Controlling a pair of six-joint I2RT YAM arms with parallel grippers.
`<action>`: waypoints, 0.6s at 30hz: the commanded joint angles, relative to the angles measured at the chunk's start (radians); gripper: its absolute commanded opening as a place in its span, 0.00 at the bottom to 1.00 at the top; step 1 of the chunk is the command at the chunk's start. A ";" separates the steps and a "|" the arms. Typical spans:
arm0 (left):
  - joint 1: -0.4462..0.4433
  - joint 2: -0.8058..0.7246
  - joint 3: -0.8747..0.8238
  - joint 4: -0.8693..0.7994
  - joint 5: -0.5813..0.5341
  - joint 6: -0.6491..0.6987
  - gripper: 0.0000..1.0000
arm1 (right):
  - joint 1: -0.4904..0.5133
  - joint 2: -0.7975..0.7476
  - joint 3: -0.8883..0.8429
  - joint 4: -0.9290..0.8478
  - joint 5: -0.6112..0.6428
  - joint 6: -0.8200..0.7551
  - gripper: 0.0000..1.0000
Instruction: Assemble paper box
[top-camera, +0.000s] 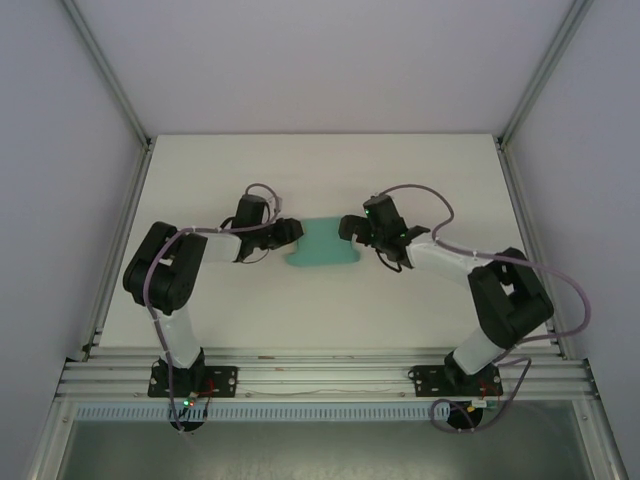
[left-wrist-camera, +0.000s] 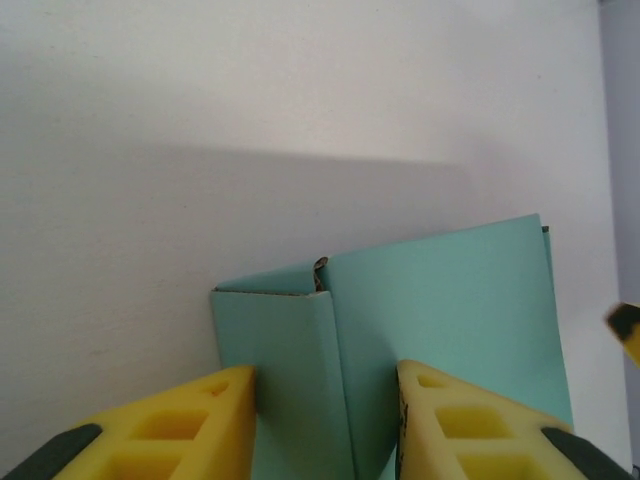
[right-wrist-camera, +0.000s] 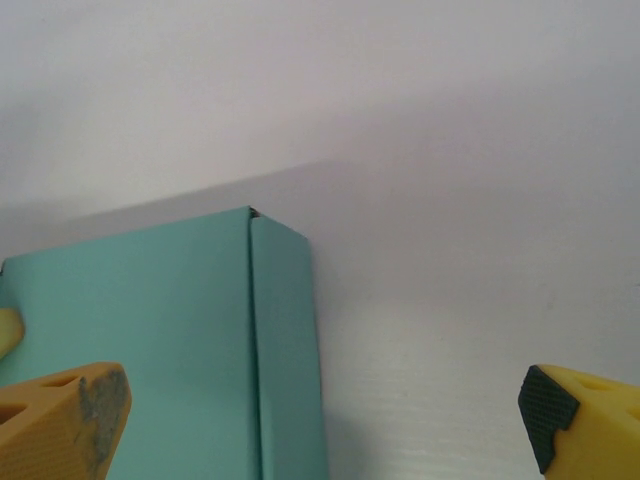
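The teal paper box (top-camera: 322, 250) stands partly assembled in the middle of the white table, between my two grippers. My left gripper (top-camera: 293, 232) is at its left end. In the left wrist view the yellow fingers (left-wrist-camera: 225, 420) have closed in around the box's folded-up end flap (left-wrist-camera: 290, 360), and both pads touch the card of the paper box (left-wrist-camera: 450, 320). My right gripper (top-camera: 347, 226) is at the right end and stands wide open (right-wrist-camera: 322, 390). One of its fingers (right-wrist-camera: 80, 410) is over the box panel (right-wrist-camera: 150, 330), the other over bare table, with the narrow side flap (right-wrist-camera: 285, 360) between them.
The white table (top-camera: 320, 170) is bounded by aluminium frame posts (top-camera: 120, 90) and pale walls on the left, right and back. Both arm bases sit on the rail (top-camera: 320, 375) at the near edge.
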 joint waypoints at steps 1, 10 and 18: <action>0.032 0.049 -0.079 0.067 0.060 -0.028 0.30 | -0.027 0.045 0.022 0.048 -0.189 0.052 1.00; 0.090 0.104 -0.176 0.368 0.203 -0.133 0.22 | -0.069 0.150 0.009 0.235 -0.434 0.157 0.99; 0.096 0.125 -0.188 0.428 0.214 -0.159 0.21 | -0.072 0.227 0.000 0.462 -0.644 0.273 0.92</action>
